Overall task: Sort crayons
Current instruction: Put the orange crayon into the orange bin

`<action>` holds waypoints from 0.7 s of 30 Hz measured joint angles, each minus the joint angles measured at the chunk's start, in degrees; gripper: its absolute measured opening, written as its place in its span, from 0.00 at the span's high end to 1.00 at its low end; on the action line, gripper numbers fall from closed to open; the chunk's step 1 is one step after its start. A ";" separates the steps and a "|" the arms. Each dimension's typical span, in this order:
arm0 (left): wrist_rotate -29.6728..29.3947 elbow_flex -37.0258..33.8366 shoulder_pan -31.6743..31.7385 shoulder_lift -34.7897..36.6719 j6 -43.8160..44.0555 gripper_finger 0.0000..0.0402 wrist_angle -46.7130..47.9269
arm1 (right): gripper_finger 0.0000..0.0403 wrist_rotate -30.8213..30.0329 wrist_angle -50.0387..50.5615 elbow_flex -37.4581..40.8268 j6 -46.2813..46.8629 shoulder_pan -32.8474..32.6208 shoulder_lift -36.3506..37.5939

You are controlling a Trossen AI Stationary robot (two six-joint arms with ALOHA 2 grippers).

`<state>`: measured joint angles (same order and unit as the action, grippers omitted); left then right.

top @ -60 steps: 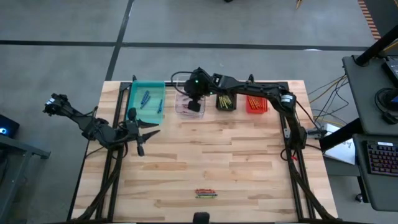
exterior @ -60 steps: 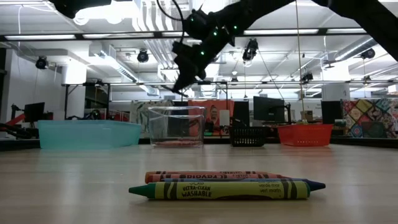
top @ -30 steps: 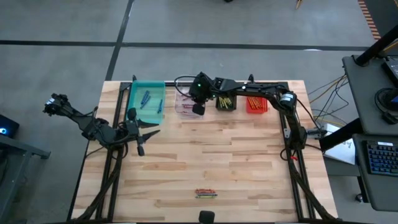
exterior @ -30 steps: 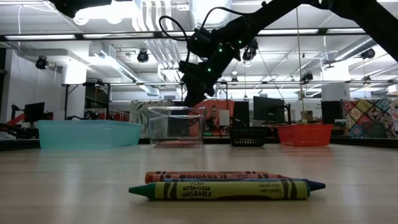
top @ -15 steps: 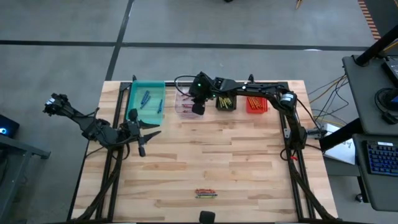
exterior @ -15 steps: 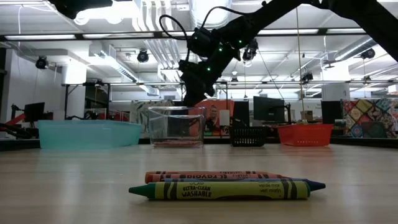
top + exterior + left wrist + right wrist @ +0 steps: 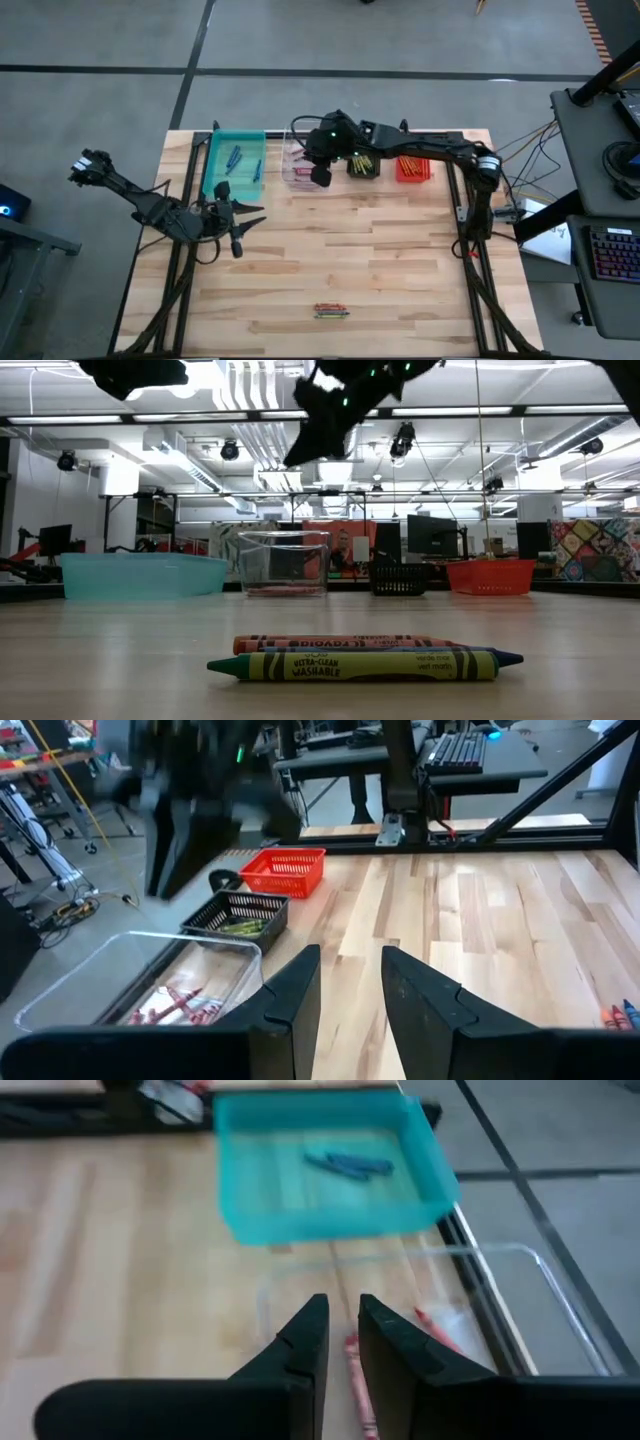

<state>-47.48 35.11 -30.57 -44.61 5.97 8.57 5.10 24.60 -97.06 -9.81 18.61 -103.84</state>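
Note:
Four crayons [image 7: 365,657] lie side by side near the table's front edge [image 7: 331,312]. Red crayons [image 7: 352,1370] rest on the floor of the clear bin [image 7: 300,166]. Blue ones [image 7: 350,1165] lie in the teal bin [image 7: 235,165], and yellow-green ones [image 7: 240,925] in the black bin [image 7: 362,165]. My right gripper [image 7: 320,176] hangs well above the clear bin's near side, its fingers [image 7: 343,1330] narrowly open with nothing between them. My left gripper [image 7: 246,228] hovers open and empty over the left of the table, near the teal bin's front end.
A red bin [image 7: 412,168] stands at the right end of the row of bins along the far edge. Bare wood [image 7: 360,250] stretches between the bins and the crayons at the front. The room beyond holds desks and monitors.
My right gripper has risen from the clear bin's rim to well above it, drawing slightly toward the near edge. My left gripper has edged toward the table's right and near side. The crayons at the front have stayed where they were.

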 joint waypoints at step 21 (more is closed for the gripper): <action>1.04 0.00 0.02 -6.82 3.64 0.77 -6.14 | 0.89 -3.54 22.62 1.80 22.44 -24.28 10.13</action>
<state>-46.45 35.11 -30.55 -51.43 9.61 2.43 1.56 47.23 -95.25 12.63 -5.67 -93.72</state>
